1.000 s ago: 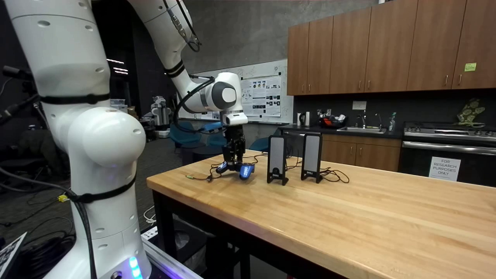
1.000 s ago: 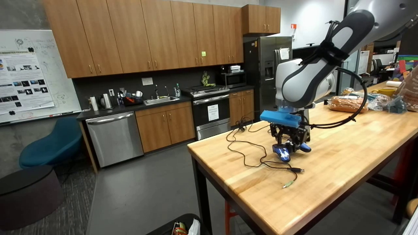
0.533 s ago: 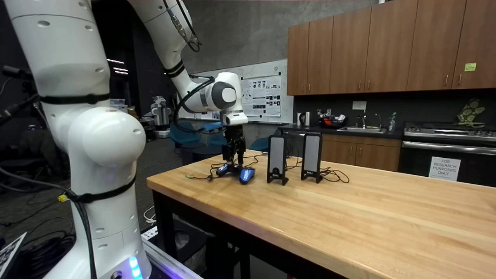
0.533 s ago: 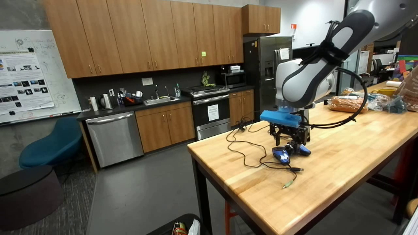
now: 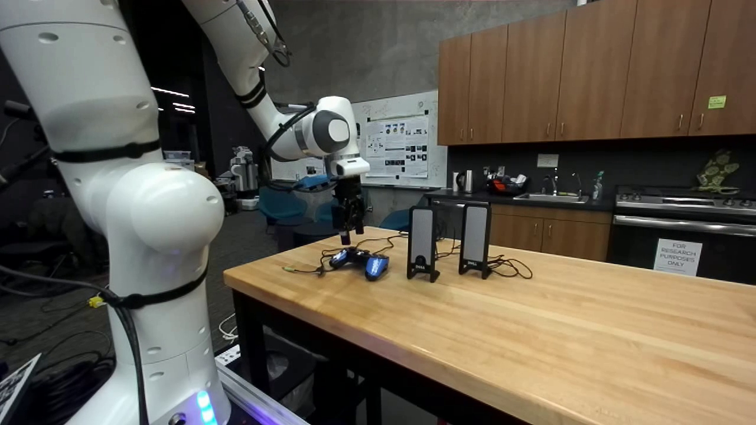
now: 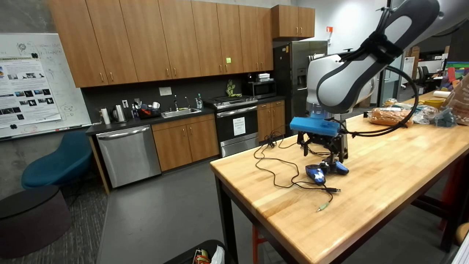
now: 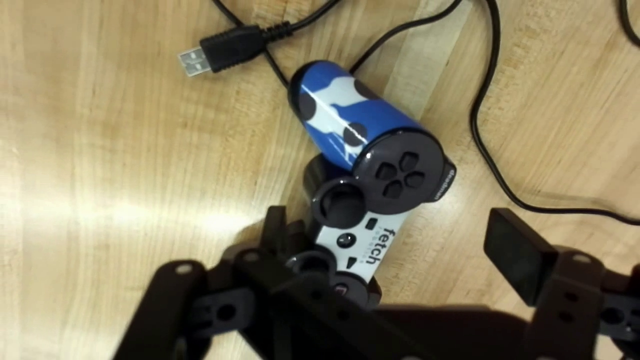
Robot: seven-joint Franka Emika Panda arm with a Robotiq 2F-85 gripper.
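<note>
A game controller (image 7: 382, 172) with blue-and-white grips and a pale middle marked "fetch" lies on the wooden table. In both exterior views its blue grip (image 5: 376, 267) (image 6: 316, 173) shows. My gripper (image 7: 395, 240) stands open above it, the jaws wide apart with nothing held between them. In the wrist view the left finger overlaps the controller's lower end and hides part of it, while the right finger is over bare wood. An exterior view shows a gap between the fingertips of the gripper (image 5: 352, 234) and the controller below.
Two grey-fronted speakers (image 5: 422, 236) stand upright on the wooden table (image 5: 531, 330) beside the controller. Black cables (image 6: 273, 165) trail around it, with a USB plug (image 7: 232, 48) and a green audio plug (image 6: 323, 207) close by. Bagged bread (image 6: 390, 116) lies farther along the table.
My gripper has let go of the controller, which settled onto the table half a second ago. The jaws have spread wider, and the arm has risen and drawn back slightly.
</note>
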